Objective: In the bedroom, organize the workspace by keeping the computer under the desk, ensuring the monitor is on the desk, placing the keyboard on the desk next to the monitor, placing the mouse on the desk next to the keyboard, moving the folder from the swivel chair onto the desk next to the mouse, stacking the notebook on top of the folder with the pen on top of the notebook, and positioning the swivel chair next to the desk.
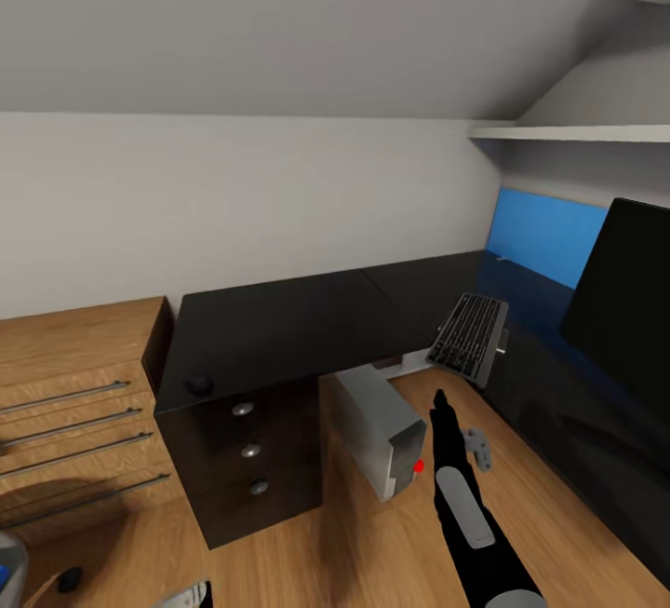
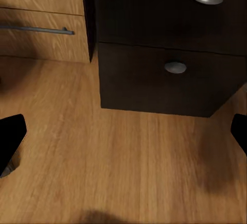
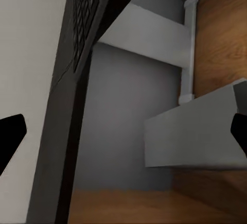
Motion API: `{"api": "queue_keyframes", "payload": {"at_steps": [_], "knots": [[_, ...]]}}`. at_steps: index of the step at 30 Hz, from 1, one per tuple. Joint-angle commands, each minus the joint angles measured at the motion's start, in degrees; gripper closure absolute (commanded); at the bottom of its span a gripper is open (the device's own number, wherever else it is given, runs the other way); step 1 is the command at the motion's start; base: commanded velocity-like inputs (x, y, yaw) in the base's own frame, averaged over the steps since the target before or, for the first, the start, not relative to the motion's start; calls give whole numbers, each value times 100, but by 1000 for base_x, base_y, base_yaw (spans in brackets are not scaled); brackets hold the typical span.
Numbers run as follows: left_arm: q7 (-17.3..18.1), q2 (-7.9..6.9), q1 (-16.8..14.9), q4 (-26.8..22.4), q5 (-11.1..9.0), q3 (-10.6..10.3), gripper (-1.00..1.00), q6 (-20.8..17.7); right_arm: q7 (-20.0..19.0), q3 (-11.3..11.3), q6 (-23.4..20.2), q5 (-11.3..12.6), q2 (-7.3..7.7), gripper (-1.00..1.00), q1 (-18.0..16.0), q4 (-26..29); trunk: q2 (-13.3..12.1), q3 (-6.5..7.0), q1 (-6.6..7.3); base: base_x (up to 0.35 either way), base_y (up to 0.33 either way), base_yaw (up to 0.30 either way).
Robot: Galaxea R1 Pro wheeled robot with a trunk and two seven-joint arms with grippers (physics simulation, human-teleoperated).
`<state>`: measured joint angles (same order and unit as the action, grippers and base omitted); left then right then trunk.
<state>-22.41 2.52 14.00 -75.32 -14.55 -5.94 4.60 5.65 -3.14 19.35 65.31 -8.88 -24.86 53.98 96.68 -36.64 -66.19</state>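
Two end effectors: both spread wide, holding nothing.
Right end effector (image 3: 123, 131): aimed under surface (image 1: 279, 329).
Computer (image 1: 377, 426): on floor just ahead of it.
Keyboard (image 1: 468, 335): beyond, tilted off surface edge.
Monitor (image 1: 623, 301): to its right.
Left end effector (image 2: 123, 136): over floor, facing drawers (image 2: 170, 80).

Desk (image 1: 279, 329) top glossy black, drawer knobs (image 1: 243, 409) brushed metal. Floor (image 1: 372, 543) and dresser (image 1: 74, 375) wood grain, metal bar handles (image 1: 65, 397). Computer (image 1: 377, 422) matt grey. Monitor (image 1: 623, 301) screen glossy black. Keyboard (image 1: 468, 335) dark plastic.
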Motion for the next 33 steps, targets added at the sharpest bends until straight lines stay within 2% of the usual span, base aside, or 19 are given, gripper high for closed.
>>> {"api": "queue_keyframes", "payload": {"at_steps": [1, 6, 14, 22, 33], "knots": [[-20, -7, 54, -70, -59, -14, -100, 29, 5, -1, 16, 80, -2, -100, -2, 23, 44, -23, -23, 0, 0, 0], [-19, -20, 218, -185, -53, -23, -100, 9, -5, -2, 16, 201, 4, -100, 3, 189, 244, -113, -132, 0, 0, 0], [-20, -18, 254, -168, -55, -48, -100, 5, -18, -1, 16, 228, 6, -100, 138, 661, 565, -256, -308, 0, 0, 0], [-31, -30, 260, 39, -53, -349, -100, 4, -29, -2, 22, 228, 9, -100, 223, 858, 886, -400, -484, 0, 0, 0], [-36, -26, 261, 349, -41, -444, -100, -17, -37, -12, 47, 209, 19, -100, 235, 877, 1327, -597, -725, 0, 0, 0]]}}
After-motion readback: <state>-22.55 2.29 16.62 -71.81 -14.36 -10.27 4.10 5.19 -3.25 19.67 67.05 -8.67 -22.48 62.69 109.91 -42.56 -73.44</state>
